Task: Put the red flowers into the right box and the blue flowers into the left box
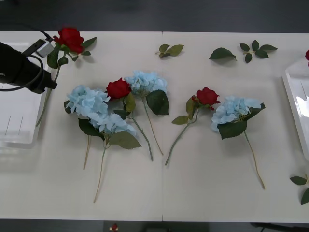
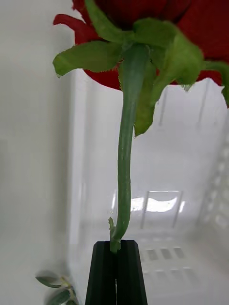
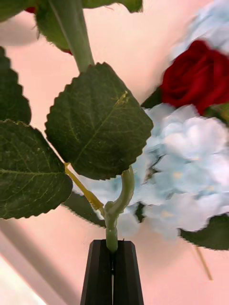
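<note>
My left gripper (image 3: 113, 245) is shut on the green stem of a red rose (image 1: 70, 38), held at the table's far left beside the left box (image 1: 17, 123). My right gripper (image 2: 116, 247) is shut on the stem of another red rose (image 2: 200, 28), which hangs over the right box (image 2: 181, 143); that box's rim (image 1: 295, 104) shows at the table's right edge. On the table lie two red roses (image 1: 118, 88) (image 1: 207, 96) and several blue flowers, three grouped left of centre (image 1: 87, 100) (image 1: 115, 123) (image 1: 146, 82) and one on the right (image 1: 232, 109).
Loose green leaf sprigs lie along the far side of the table (image 1: 170, 50) (image 1: 222, 54) (image 1: 256, 49) and at the near right corner (image 1: 301, 186). Long stems trail from the flowers toward the near edge.
</note>
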`<state>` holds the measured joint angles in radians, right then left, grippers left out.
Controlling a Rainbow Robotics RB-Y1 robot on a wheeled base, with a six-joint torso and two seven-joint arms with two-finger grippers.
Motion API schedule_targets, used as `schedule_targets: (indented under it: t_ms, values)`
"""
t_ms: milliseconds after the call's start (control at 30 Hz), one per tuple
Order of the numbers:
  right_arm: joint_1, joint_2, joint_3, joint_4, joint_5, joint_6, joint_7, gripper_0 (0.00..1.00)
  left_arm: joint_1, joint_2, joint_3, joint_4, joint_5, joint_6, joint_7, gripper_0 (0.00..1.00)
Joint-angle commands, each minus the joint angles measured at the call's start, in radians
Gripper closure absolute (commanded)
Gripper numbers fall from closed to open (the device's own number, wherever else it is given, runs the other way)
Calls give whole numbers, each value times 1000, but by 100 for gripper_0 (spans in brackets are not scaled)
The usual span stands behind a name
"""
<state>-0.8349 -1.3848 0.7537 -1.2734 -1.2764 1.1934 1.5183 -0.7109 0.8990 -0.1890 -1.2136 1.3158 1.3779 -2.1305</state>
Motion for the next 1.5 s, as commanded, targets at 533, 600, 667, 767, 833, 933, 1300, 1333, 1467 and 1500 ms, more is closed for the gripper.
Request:
schedule_targets:
  t_ms: [533,600,667,767,833,933,1300,1333,1467,1500]
  values:
    - [43,118,-13,293,351,-170,65,100,28,44,45,-107,652,173,-51,100]
    - [46,138,-11,324,384,-193,65,100,28,52,48,-158,689,164,15,100]
    - [48,155,-11,353,402,-212,66,100,28,54,56,-199,715,156,72,100]
    - [49,171,-11,384,414,-233,66,100,28,54,60,-254,749,139,138,100]
    - [53,184,-11,407,427,-252,68,100,28,54,60,-300,772,124,179,100]
    - [63,191,-13,425,439,-268,71,100,28,52,60,-374,780,92,225,100]
    - [74,191,-13,437,457,-295,82,40,30,-51,59,-521,731,41,238,100]
    - [74,191,-11,439,457,-295,82,36,30,-66,59,-526,720,41,219,100]
    - [74,191,-11,422,450,-295,88,21,30,-118,34,-529,706,30,184,100]
    - [74,190,-11,417,439,-295,91,18,28,-131,23,-529,706,21,162,100]
